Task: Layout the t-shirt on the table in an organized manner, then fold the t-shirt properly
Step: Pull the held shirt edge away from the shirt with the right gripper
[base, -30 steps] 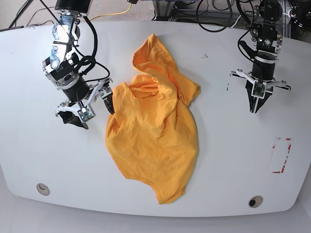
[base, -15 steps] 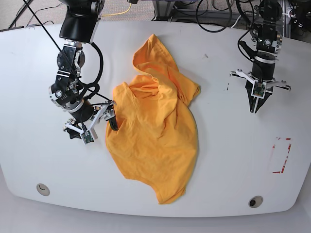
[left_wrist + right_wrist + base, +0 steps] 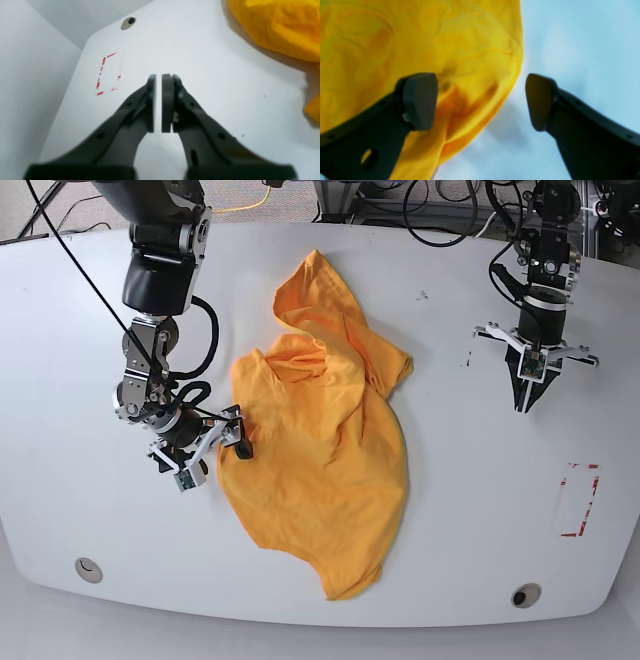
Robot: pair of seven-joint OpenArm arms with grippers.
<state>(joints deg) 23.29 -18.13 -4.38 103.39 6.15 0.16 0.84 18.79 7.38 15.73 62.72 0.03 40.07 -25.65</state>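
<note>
The orange-yellow t-shirt [image 3: 320, 450] lies crumpled in the middle of the white table [image 3: 450, 510], bunched at the top, with no drawing showing. My right gripper [image 3: 222, 455] is open, low at the shirt's left edge. In the right wrist view [image 3: 480, 100] one finger [image 3: 418, 100] is over the shirt [image 3: 420, 37] and the other finger [image 3: 540, 102] is over bare table. My left gripper [image 3: 524, 402] is shut and empty, pointing down at the table well to the right of the shirt. It shows in the left wrist view [image 3: 158, 82] with the shirt [image 3: 275, 25] at top right.
A red-tape rectangle [image 3: 580, 500] marks the table's right side, also in the left wrist view [image 3: 107, 73]. Round grommets sit near the front left [image 3: 88, 569] and front right [image 3: 525, 594]. Cables and equipment stand behind the table's far edge.
My right arm has swung toward the front of the table, and its open gripper has dropped to the shirt's left edge. The left arm and the shirt have not moved.
</note>
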